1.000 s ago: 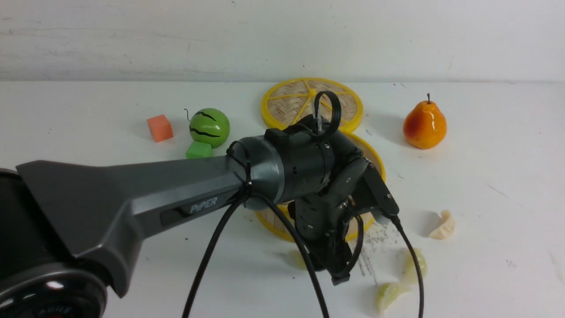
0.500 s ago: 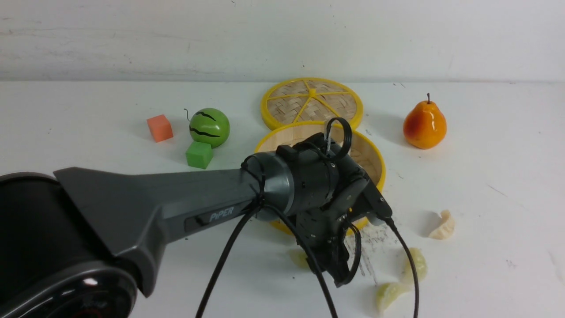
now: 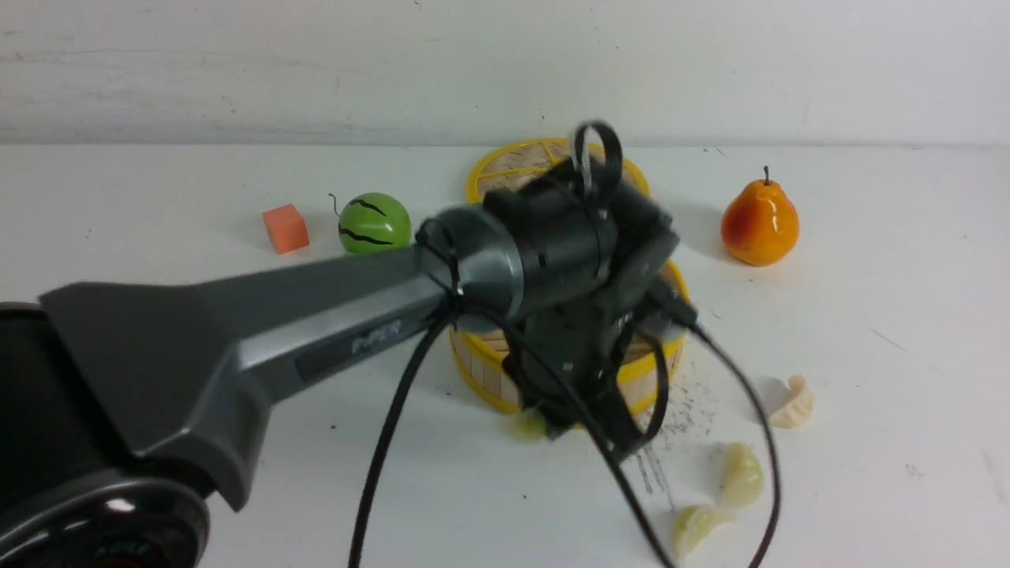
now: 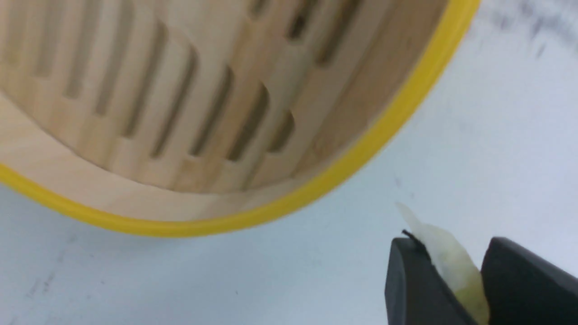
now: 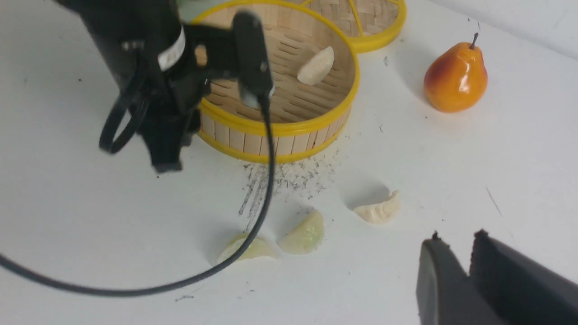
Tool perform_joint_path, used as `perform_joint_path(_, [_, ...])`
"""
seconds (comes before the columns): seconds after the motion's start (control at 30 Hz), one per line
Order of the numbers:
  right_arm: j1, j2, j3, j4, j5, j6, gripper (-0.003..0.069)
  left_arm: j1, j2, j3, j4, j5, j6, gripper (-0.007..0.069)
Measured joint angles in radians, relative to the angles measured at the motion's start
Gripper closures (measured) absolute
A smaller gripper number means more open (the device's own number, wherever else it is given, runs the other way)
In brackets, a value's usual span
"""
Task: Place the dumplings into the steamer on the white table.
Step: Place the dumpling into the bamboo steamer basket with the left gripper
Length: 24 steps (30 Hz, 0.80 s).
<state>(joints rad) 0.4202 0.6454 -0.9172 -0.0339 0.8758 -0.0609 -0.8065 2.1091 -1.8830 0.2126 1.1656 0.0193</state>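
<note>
Left gripper: clamped on one small, glossy, pale green pleated dumpling, pinched across its thin faces.
Right gripper: jaws drawn nearly together with nothing between them, well clear of the work.
Held dumpling, place: outside the round bamboo steamer with yellow rim bands, just beside its near wall and low over the scuffed white table. I cannot tell whether it touches the surface.
Held dumpling, axis: the long axis runs along the fingers. One pointed tip sticks out past the fingertips towards the steamer's yellow rim.
Other dumplings: one cream dumpling lies on the slatted floor inside the steamer. Three more lie on the table, near one another.
Risk, wall strike: the gripper sits below the rim, so moving straight in would likely knock the wall and shove the light basket. It probably needs to rise first.
Risk, slip: the glossy skin and narrow hold could let the dumpling pivot or drop during the lift.
Risk, cable: the left arm's black cable loops low over the nearest loose dumpling and might drag it.
</note>
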Motion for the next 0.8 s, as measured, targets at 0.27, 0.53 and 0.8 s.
perform_joint_path(0.27, [0.000,0.000,0.068,0.005,-0.049,0.000,0.0545,0.166,0.109,-0.396,-0.220,-0.006,-0.189,0.0440])
perform_joint_path(0.53, [0.000,0.000,0.126,0.018,-0.094,0.000,0.0543,0.244,0.272,-0.489,-0.256,-0.203,-0.313,0.0440])
perform_joint_path(0.8, [0.000,0.000,0.126,0.016,-0.093,0.000,0.0533,0.240,0.355,-0.490,-0.172,-0.354,-0.376,0.0440])
